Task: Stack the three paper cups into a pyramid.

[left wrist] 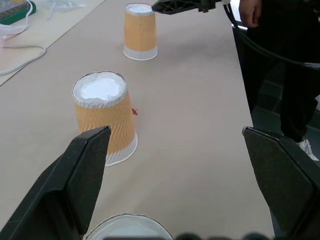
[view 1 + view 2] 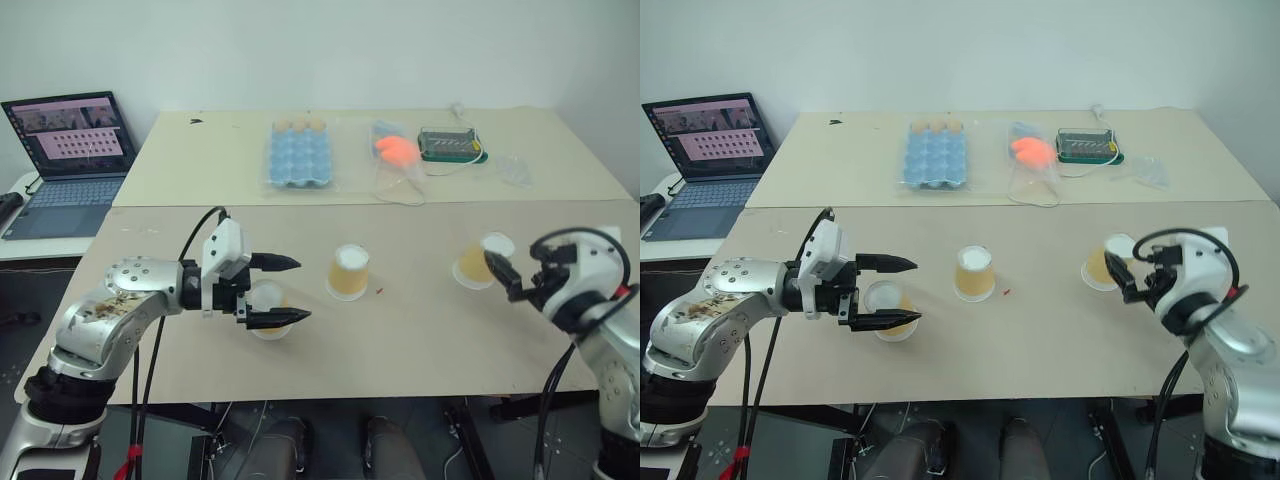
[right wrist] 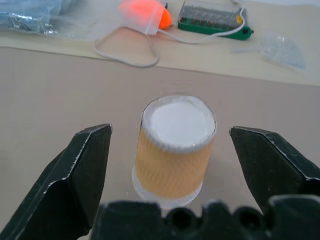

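Three tan-orange paper cups stand upside down on the near table. The left cup [image 2: 268,308] sits below the wide-open fingers of my left gripper [image 2: 285,291]; its white base [image 1: 129,227] shows there in the left wrist view. The middle cup [image 2: 349,272] stands alone in the centre. The right cup [image 2: 480,262] stands just ahead of my open right gripper [image 2: 508,276]; in the right wrist view the cup [image 3: 175,150] is centred between the two fingers, beyond their tips.
On the far table lie a blue egg carton [image 2: 298,155], an orange thing in a clear bag [image 2: 397,150], a green-and-black box [image 2: 450,145] and plastic wrap [image 2: 515,170]. A laptop [image 2: 65,160] sits at the left. A person [image 1: 280,50] stands past the table's right edge.
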You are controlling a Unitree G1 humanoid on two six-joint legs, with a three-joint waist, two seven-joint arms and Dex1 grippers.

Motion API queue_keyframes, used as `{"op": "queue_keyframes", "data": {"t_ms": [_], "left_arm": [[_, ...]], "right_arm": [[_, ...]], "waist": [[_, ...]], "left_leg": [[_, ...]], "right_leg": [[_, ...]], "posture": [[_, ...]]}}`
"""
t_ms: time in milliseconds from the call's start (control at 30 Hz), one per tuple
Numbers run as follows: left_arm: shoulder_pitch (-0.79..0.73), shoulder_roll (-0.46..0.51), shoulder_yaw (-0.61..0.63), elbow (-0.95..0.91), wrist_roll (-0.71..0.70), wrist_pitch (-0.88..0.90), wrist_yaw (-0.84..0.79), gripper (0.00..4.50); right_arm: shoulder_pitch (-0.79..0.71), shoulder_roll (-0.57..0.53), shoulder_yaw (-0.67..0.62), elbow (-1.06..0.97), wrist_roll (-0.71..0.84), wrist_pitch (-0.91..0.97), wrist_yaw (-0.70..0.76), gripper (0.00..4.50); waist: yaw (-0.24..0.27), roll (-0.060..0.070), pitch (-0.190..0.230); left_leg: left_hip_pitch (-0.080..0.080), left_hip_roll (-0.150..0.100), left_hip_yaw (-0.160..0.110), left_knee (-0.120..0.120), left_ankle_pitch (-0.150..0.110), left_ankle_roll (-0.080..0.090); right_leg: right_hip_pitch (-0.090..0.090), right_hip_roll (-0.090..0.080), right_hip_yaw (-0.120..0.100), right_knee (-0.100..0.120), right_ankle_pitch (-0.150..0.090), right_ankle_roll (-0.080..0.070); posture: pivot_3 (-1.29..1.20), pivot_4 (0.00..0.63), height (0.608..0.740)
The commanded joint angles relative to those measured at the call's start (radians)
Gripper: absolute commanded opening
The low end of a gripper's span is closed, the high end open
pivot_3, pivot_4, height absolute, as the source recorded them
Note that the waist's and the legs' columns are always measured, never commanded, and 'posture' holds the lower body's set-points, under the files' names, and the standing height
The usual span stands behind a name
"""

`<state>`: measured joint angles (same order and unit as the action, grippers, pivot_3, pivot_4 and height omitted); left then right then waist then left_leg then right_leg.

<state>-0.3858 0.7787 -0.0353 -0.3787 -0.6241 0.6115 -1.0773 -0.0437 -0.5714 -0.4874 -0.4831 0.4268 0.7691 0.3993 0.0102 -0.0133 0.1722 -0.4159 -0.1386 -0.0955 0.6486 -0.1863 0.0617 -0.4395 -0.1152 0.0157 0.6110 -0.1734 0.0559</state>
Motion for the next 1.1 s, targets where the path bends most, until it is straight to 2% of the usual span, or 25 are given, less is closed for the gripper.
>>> {"op": "queue_keyframes", "data": {"t_ms": [33, 100, 500, 800, 933, 1100], "left_arm": [[-0.015, 0.007, 0.017, -0.015, -0.004, -0.012, -0.010, 4.50], [-0.018, 0.008, 0.014, -0.012, -0.002, -0.013, -0.015, 4.50], [-0.030, 0.004, 0.017, -0.018, -0.002, -0.004, -0.004, 4.50], [0.002, 0.017, 0.042, -0.045, -0.009, 0.004, 0.023, 4.50], [0.008, 0.018, 0.048, -0.050, -0.010, 0.005, 0.036, 4.50], [0.015, 0.019, 0.051, -0.056, -0.011, 0.004, 0.047, 4.50]], "right_arm": [[0.037, -0.002, -0.061, -0.050, 0.019, -0.008, -0.013, 4.40], [0.054, 0.011, -0.051, -0.030, 0.009, -0.023, -0.026, 4.40], [-0.036, 0.078, 0.058, 0.138, -0.026, -0.092, -0.069, 4.40], [-0.185, 0.079, 0.085, 0.296, -0.042, -0.156, -0.083, 4.40], [-0.256, 0.069, 0.106, 0.359, -0.053, -0.183, -0.070, 4.40], [-0.281, 0.066, 0.124, 0.410, -0.070, -0.208, -0.062, 4.40]], "waist": [[-0.001, 0.000, 0.000], [-0.001, 0.000, 0.000], [-0.002, 0.000, 0.000], [-0.007, 0.000, 0.000], [-0.007, 0.000, 0.000], [-0.007, 0.000, 0.000]], "left_leg": [[0.000, 0.000, 0.000, 0.000, 0.000, 0.000], [0.000, 0.000, 0.000, 0.000, 0.000, 0.000], [0.001, 0.001, 0.001, 0.000, 0.000, 0.000], [0.001, 0.000, 0.001, 0.000, 0.000, 0.000], [0.001, 0.000, 0.001, 0.000, 0.000, 0.000], [0.001, 0.000, 0.001, 0.000, 0.000, 0.000]], "right_leg": [[0.000, 0.000, 0.000, 0.000, -0.001, 0.001], [0.000, 0.000, 0.000, 0.000, -0.004, 0.007], [0.001, 0.000, 0.000, 0.000, -0.004, 0.006], [0.001, 0.001, 0.001, 0.000, -0.004, 0.006], [0.000, 0.001, 0.000, 0.000, 0.000, -0.001], [0.000, 0.001, 0.000, 0.000, 0.000, -0.001]], "posture": [[0.00, 0.150, 0.713], [0.00, 0.150, 0.713], [0.00, 0.150, 0.713], [0.00, 0.150, 0.713], [0.00, 0.150, 0.713], [0.00, 0.150, 0.713]]}}
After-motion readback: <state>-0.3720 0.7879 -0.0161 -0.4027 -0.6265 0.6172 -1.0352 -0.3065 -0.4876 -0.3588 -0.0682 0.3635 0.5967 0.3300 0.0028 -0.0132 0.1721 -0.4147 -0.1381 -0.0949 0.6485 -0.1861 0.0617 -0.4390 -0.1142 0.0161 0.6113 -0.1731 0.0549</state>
